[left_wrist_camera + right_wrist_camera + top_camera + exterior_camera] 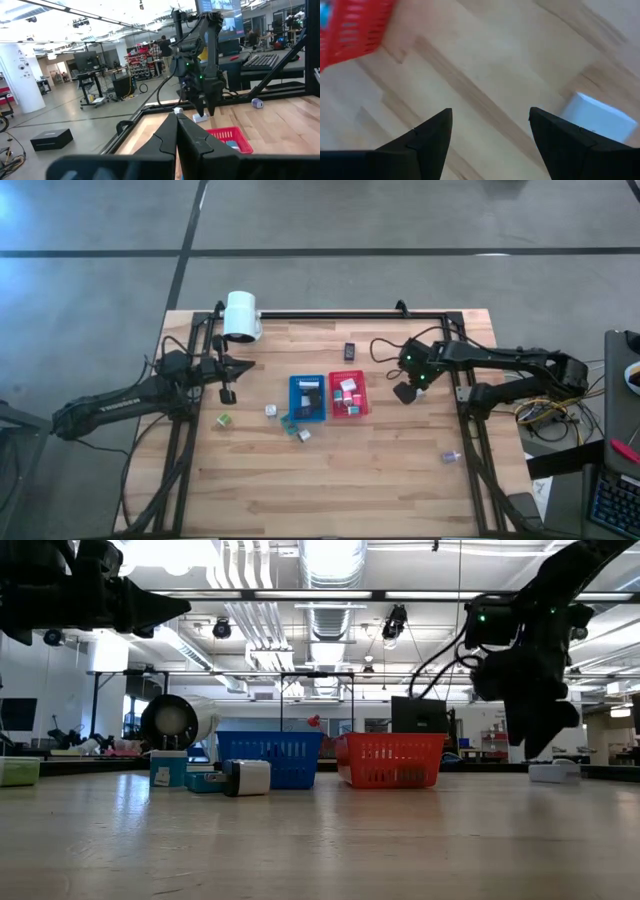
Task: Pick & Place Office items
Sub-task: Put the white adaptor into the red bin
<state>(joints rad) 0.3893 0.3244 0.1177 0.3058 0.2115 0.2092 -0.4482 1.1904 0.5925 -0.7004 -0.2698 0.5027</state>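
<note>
The right wrist view shows the right tool (490, 125) with fingers apart over bare desk (485, 75) beside the red tray (355, 30), near a white block (597, 117), while the left tool (228, 395), fingers together, waits well left of the tray.

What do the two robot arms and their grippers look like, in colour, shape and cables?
Both arms are dark, nearly black. The left arm carries pale lettering along its link. The right arm shows small green lights near its wrist and a looping black cable. The right gripper has two dark, pointed, wedge-shaped fingers.
</note>
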